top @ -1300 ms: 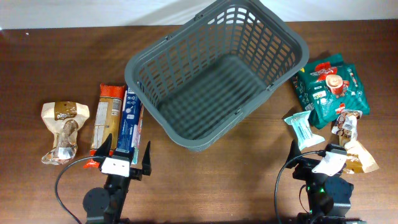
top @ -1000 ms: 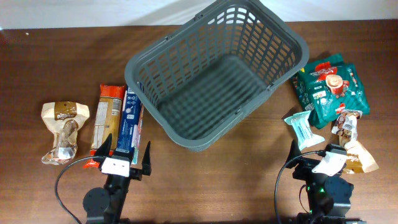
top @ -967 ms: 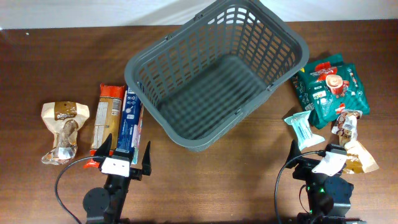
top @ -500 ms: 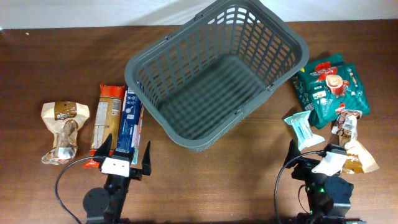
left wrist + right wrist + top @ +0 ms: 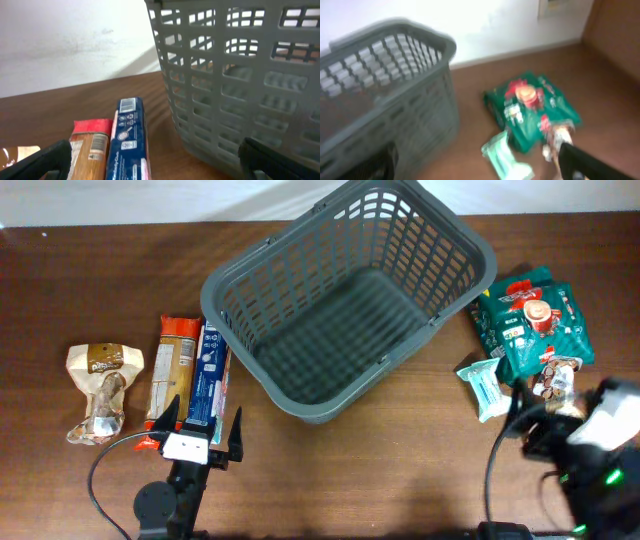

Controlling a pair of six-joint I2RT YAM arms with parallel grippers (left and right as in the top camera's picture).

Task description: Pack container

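**Pack container: nothing in yet, first pick pending**

The container (image 5: 330,330) sits at the far centre of the table, tilted diagonally and empty. Both my hands are spread wide and hold nothing.

The left gripper (image 5: 203,420) is parked at the near end of the blue box (image 5: 207,375) and orange packet (image 5: 175,370), with the container wall just to its right.

The right gripper (image 5: 477,152) is blurred in the overhead view. Its wrist cam looks at the pale teal packet (image 5: 482,385) and the green packets (image 5: 530,320) beside the container.

My read is that the right side goes first. The next move is to drop over the pale teal packet, which lies flat, so I need a low pinch across its narrow width. Then I lift it clear of the tall rim before releasing inside.
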